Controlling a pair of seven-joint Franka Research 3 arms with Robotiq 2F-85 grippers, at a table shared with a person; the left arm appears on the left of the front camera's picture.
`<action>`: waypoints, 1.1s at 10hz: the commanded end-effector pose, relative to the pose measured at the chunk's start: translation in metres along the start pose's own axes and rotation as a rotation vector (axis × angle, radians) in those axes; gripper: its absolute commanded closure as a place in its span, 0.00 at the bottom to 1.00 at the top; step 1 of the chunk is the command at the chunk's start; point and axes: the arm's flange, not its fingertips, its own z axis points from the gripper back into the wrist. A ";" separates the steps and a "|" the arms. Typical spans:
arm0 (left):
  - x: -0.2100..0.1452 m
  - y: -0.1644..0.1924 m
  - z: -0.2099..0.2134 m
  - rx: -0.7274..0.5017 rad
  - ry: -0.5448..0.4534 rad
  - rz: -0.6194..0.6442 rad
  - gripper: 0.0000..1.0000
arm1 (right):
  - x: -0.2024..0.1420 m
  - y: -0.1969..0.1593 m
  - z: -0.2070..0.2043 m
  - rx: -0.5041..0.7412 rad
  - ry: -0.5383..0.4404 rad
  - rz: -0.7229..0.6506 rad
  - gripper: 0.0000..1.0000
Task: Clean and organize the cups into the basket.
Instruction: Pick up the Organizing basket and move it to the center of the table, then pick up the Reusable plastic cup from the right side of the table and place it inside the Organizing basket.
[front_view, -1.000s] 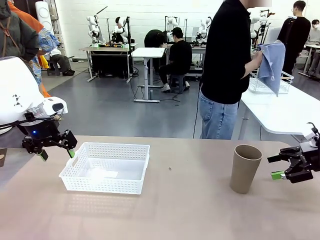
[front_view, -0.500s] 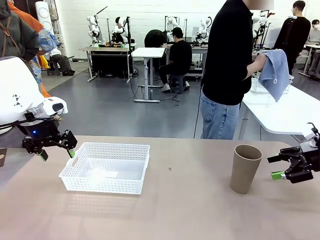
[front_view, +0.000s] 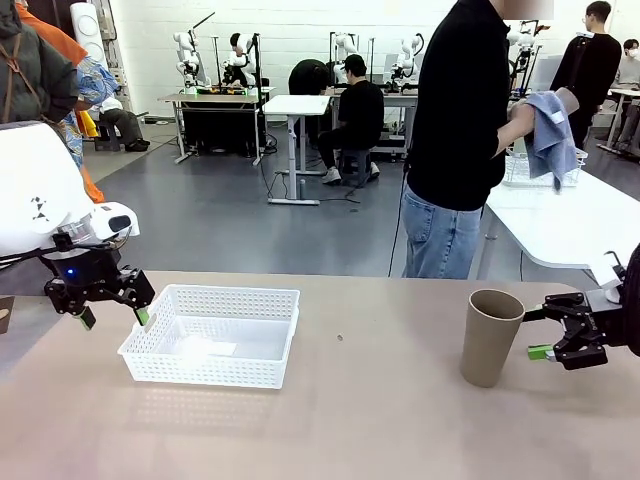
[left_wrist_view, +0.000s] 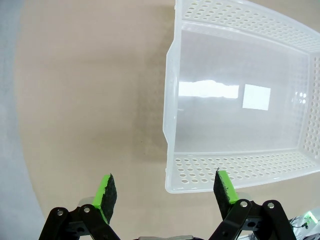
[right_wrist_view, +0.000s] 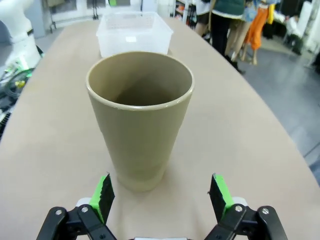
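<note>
Step in hand: approach to the brown cup (front_view: 490, 338), judged from the right gripper (front_view: 541, 333) being levelled at its side; no cup lay in the basket (front_view: 205, 368) yet.
Brown cup: stood upright, mouth up, on the right part of the table (front_view: 350, 420), well apart from the basket.
Basket: sat on the table's left part.
Right gripper: jaws spread wide, still short of the cup on its right side, pads near the wall but apart from it; nothing held.
Left gripper (front_view: 114, 313): jaws wide open above the basket's left end; touched and held nothing.
Person: stood at the far side, blue cloth (front_view: 548, 125) in hand, apparently wiping something tan.
Next move: judged to call for a short advance, then a centred closure on the wall, lest the tall cup tip.
</note>
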 end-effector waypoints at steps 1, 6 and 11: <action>0.012 0.000 -0.009 0.021 0.028 0.026 0.00 | -0.015 -0.015 -0.004 0.003 -0.046 -0.007 0.00; 0.038 -0.021 -0.045 0.077 0.107 0.059 0.00 | -0.021 -0.019 -0.018 0.073 -0.056 -0.059 0.00; 0.024 -0.030 -0.053 0.119 0.105 0.055 0.00 | -0.022 -0.017 -0.046 0.140 -0.040 -0.081 0.00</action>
